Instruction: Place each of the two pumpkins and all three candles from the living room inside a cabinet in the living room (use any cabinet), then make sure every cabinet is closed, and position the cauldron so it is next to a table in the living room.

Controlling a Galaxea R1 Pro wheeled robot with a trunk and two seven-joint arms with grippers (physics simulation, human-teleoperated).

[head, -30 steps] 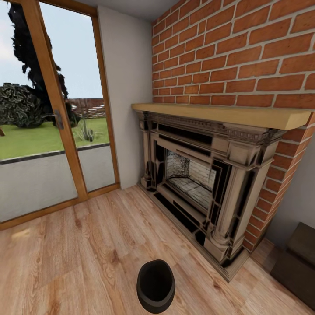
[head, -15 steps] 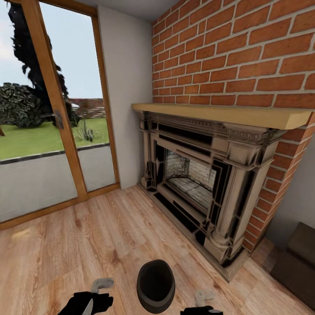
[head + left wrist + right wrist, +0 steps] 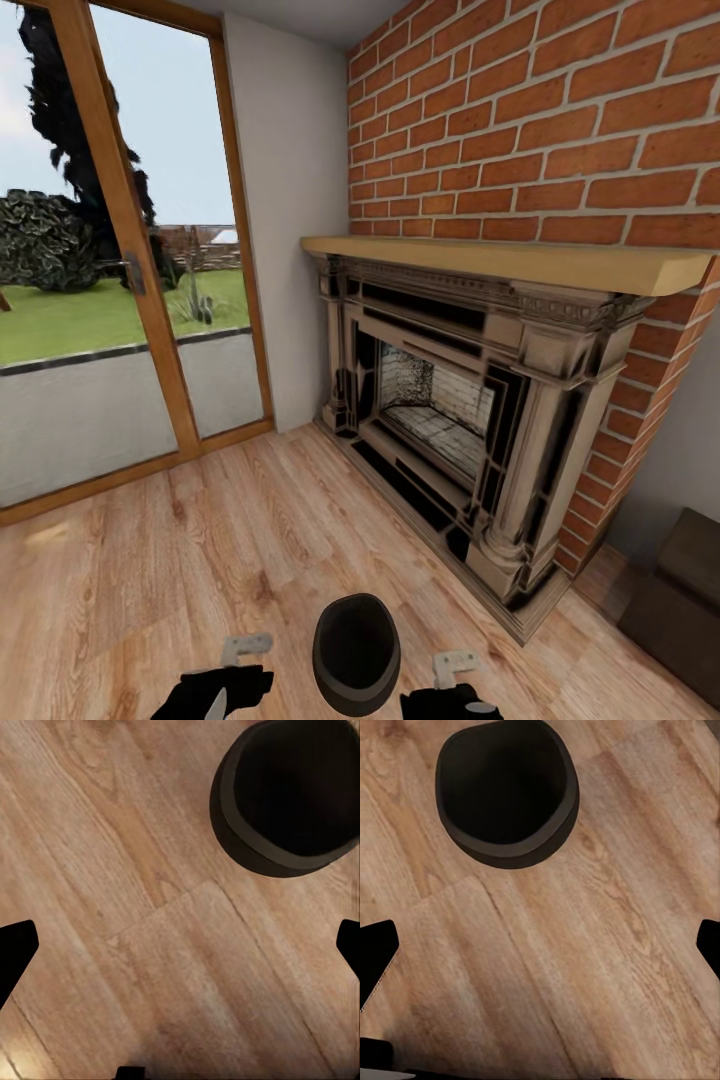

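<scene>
Cauldron (image 3: 356, 652) sits upright on the wood floor (image 3: 150, 600), its black mouth open to the ceiling, at the bottom middle of the head view. It stands apart from the fireplace (image 3: 450, 420), which lies ahead and to the right against the brick wall (image 3: 540, 120) under a pale wooden mantel shelf (image 3: 500, 258). No writing, brand or label can be read on the pot or on anything else here.

The left gripper (image 3: 245, 650) hangs low just beside the cauldron on its left, and the right gripper (image 3: 455, 665) hangs just beside it on the right; the pot stands between them, touched by neither. In the left wrist view the cauldron (image 3: 289, 795) shows from above as a dark round rim and black hollow, with bare floor boards (image 3: 150, 945) under the gripper (image 3: 180, 945), whose two dark fingertips stand far apart at the picture's edges. In the right wrist view the cauldron (image 3: 506, 791) again lies off ahead, and that gripper (image 3: 540, 945) is likewise spread wide with nothing between its fingers but floor (image 3: 585, 982).

A glass door (image 3: 110, 250) with a wooden frame looks onto grass at the left. A dark brown low piece of furniture (image 3: 680, 590) shows at the lower right corner.
</scene>
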